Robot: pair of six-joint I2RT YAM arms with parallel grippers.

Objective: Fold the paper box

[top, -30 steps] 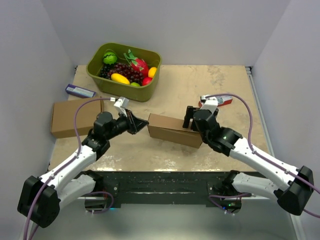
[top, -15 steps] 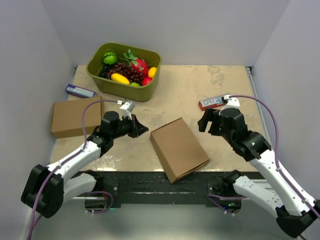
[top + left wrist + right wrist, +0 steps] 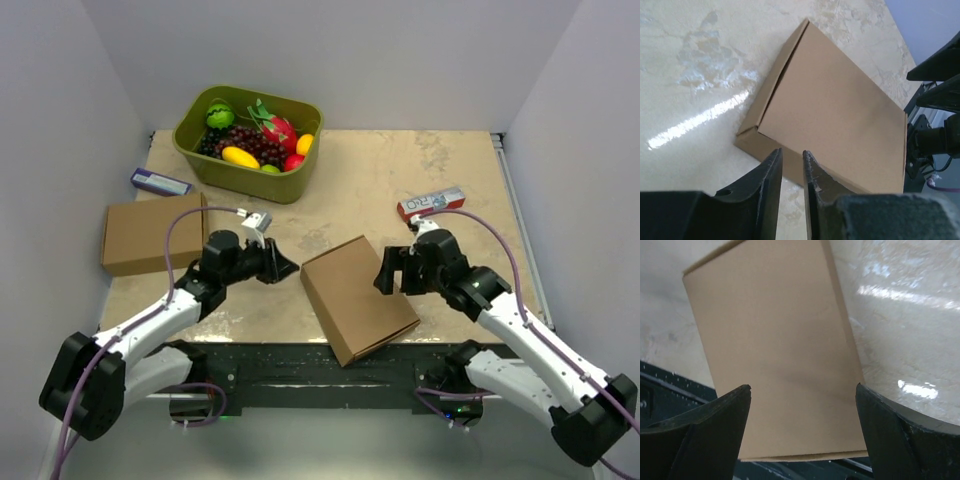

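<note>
The left hand (image 3: 791,154) has its fingers parted by a narrow gap, with nothing between them. Its fingertips sit just beside the left corner of the paper box (image 3: 358,298); contact cannot be told.

The right hand (image 3: 802,390) is spread wide and grips nothing. It is positioned at the right side of the paper box, and in the wrist view its fingers frame the lid from above.

The paper box lies flat and closed between the two hands at the near edge of the desk (image 3: 400,170). It is turned at an angle, and its near corner overhangs that edge.

A second cardboard box (image 3: 152,234) lies at the left edge. A small blue carton (image 3: 160,182) lies just beyond it. A green tub of fruit (image 3: 190,140) stands at the far left corner. A red and white pack (image 3: 431,203) lies toward the right edge.
</note>
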